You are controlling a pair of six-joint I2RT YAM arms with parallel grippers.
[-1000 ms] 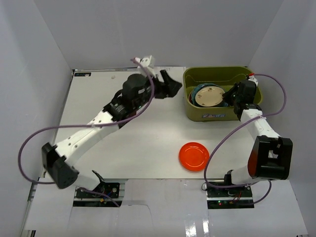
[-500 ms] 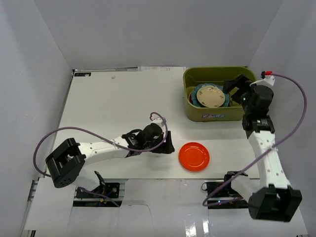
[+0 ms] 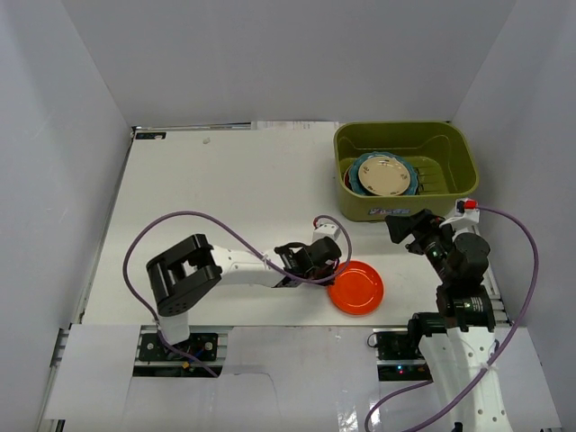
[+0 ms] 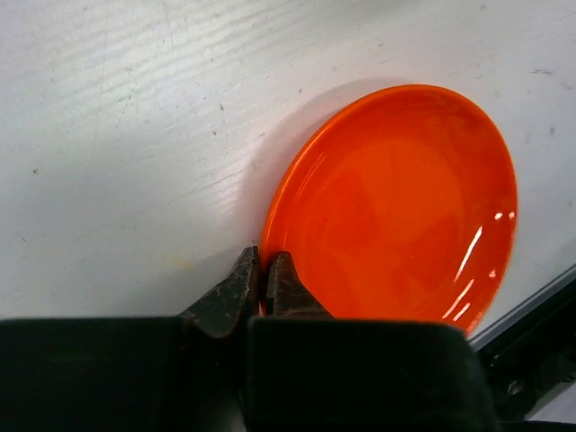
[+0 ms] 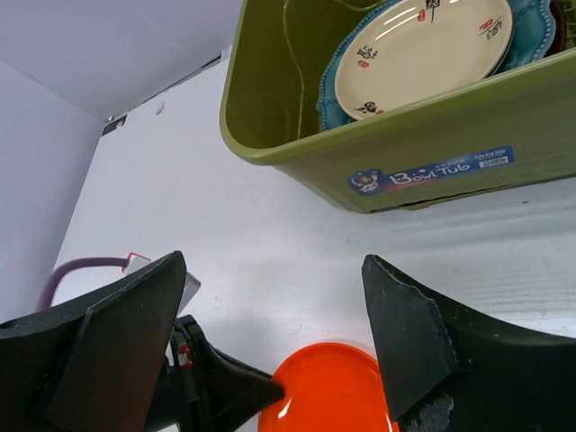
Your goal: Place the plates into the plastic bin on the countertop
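Olive bin [image 3: 402, 127] held stacked plates [image 3: 362, 174] (cream plate [image 3: 385, 175] topmost); left hand [image 4: 264, 281] clamped the last orange plate [image 4: 405, 207], right hand [image 5: 272, 274] spread empty

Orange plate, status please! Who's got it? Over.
Left gripper shut on rim of round plain orange plate, plate on white countertop. Right gripper open, empty, hovering before olive-green rectangular plastic bin, near plate's path.

The orange plate [image 4: 396, 207] is plain glossy orange; the countertop [image 3: 225, 180] is white and the walls [image 3: 81, 108] are pale grey. The bin [image 3: 447, 151] is olive green with a blue-and-white label [image 5: 432, 171], the cream plate [image 5: 423, 45] has small dark and red marks, and the blue plate [image 5: 329, 85] is teal-blue. The left arm [image 3: 238, 264] and right arm [image 3: 468, 346] are white with black joints, their cables [image 3: 184, 214] purple.
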